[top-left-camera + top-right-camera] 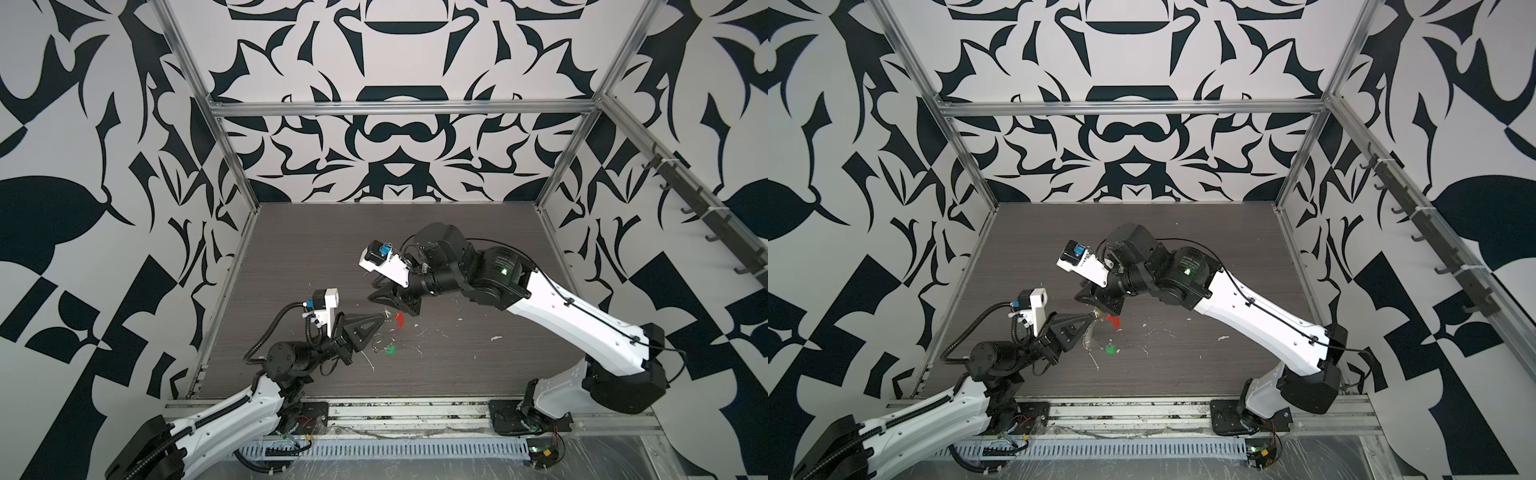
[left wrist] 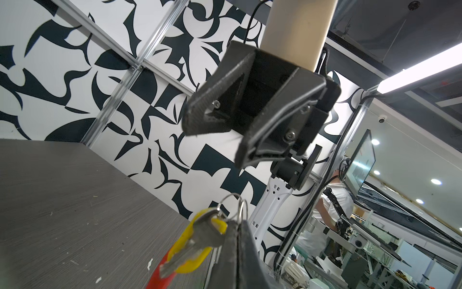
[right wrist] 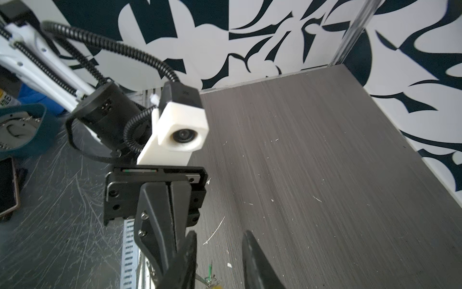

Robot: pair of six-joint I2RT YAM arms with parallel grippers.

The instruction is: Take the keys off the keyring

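The big grey surface (image 1: 490, 235) has little white scraps on it. Two black and white arms reach over it. The right arm (image 1: 561, 316) comes in from the front right corner. The left arm (image 1: 232, 411) comes in from the front left corner.

The right hand (image 3: 220, 234) is just above the left hand, close but not touching. Its two fingers (image 3: 255, 257) are apart and there is nothing between them.

The left hand (image 1: 380, 319) is near the middle of the surface, a bit closer to the front edge. Its fingers are pressed tight together. They are clamped on the keyring (image 1: 376, 340), up where the small silver rings (image 2: 240, 210) stick out.

The red sleeve (image 1: 400, 321) on the keyring is right beside the tip of the left hand, on its right side.

The yellow key (image 2: 197, 260) hangs from a silver ring, right next to the left hand's fingers.

The green key (image 1: 390, 350) is low down, a bit closer to the front edge than the red sleeve. I cannot tell if it lies on the surface or hangs just above it.
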